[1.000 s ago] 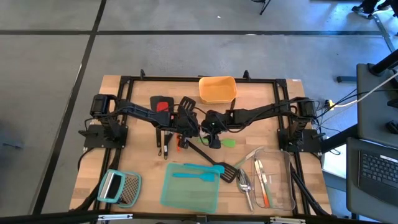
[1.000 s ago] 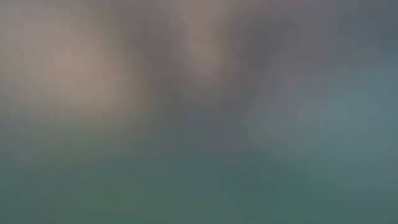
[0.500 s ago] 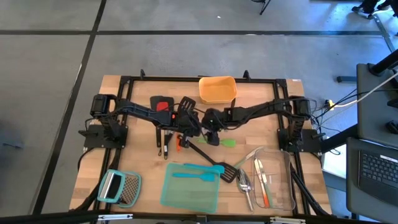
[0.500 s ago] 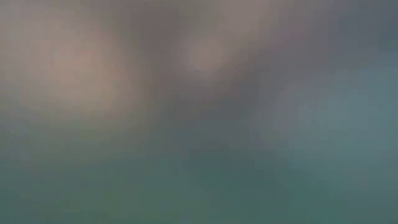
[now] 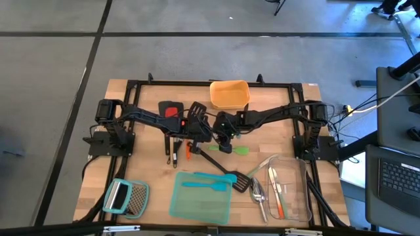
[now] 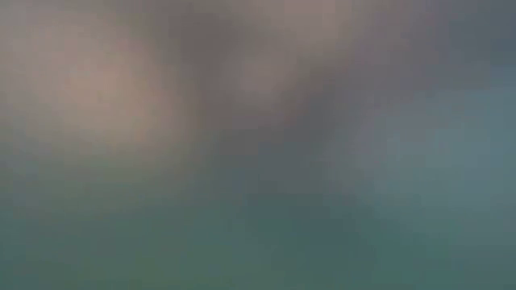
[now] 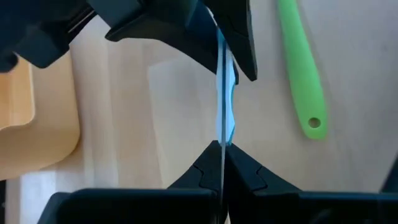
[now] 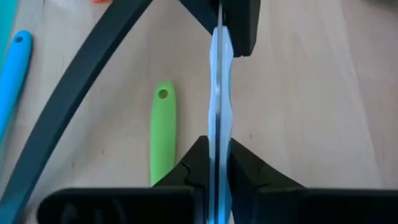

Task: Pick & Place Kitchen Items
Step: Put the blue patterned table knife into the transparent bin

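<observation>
A thin, flat utensil, pale blue and silvery point(image 7: 224, 93) point(image 8: 217, 74), shows edge-on and spans between my two grippers above the table's middle. My left gripper point(image 7: 222, 148) point(image 5: 202, 134) is shut on one end, my right gripper point(image 8: 216, 146) point(image 5: 222, 130) on the other. A green spatula point(image 5: 237, 150) point(image 8: 163, 134) lies flat on the wood just to the near side of them. A black turner point(image 5: 223, 169) lies slanting toward the near edge. The low view is a blur. My left gripper pinches one end of the thin utensil point(image 7: 222, 132) between its two fingers, across the flat faces. The fingers slant downward. The utensil stands on edge, clear of the wood, and runs on into the other gripper. My right gripper pinches the opposite end point(image 8: 216, 127) between its two fingers, also across the flat faces, slanting down from the table's right. The utensil stays off the table between the two holds.
An orange container point(image 5: 230, 94) stands at the far edge. A teal container point(image 5: 200, 196) with a blue spatula point(image 5: 207, 185) sits near the front, and a clear container point(image 5: 292, 196) with cutlery at the near right. A grater point(image 5: 128, 198) lies near left, with a red turner point(image 5: 172, 110) far left.
My right gripper has dipped slightly. My left gripper has stayed in place.
</observation>
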`<move>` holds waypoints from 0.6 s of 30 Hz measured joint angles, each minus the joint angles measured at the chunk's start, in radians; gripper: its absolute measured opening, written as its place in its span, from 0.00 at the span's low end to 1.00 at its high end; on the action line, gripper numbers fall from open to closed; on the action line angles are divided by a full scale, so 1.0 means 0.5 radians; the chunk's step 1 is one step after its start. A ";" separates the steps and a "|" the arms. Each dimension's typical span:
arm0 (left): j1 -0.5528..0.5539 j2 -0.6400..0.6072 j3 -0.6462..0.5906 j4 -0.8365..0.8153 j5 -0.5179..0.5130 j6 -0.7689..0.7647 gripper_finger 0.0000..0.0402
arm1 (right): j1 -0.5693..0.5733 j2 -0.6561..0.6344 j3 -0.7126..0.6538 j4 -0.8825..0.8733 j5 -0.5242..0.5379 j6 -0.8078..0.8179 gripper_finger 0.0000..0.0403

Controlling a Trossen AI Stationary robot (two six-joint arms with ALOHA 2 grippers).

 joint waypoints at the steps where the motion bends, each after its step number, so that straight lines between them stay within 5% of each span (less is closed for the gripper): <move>1: 0.000 0.000 0.000 0.003 -0.007 0.001 0.01 | -0.001 0.000 0.011 -0.024 -0.001 0.010 0.08; 6: -0.014 0.000 0.000 0.005 0.020 -0.046 0.05 | 0.000 0.000 0.029 -0.077 -0.025 0.058 0.08; 10: -0.044 0.000 0.000 0.004 -0.043 -0.097 0.19 | 0.001 0.000 0.029 -0.094 -0.039 0.062 0.08; 18: -0.128 -0.075 -0.003 -0.106 -0.550 -0.141 0.54 | 0.004 -0.004 0.135 -0.287 -0.020 0.099 0.08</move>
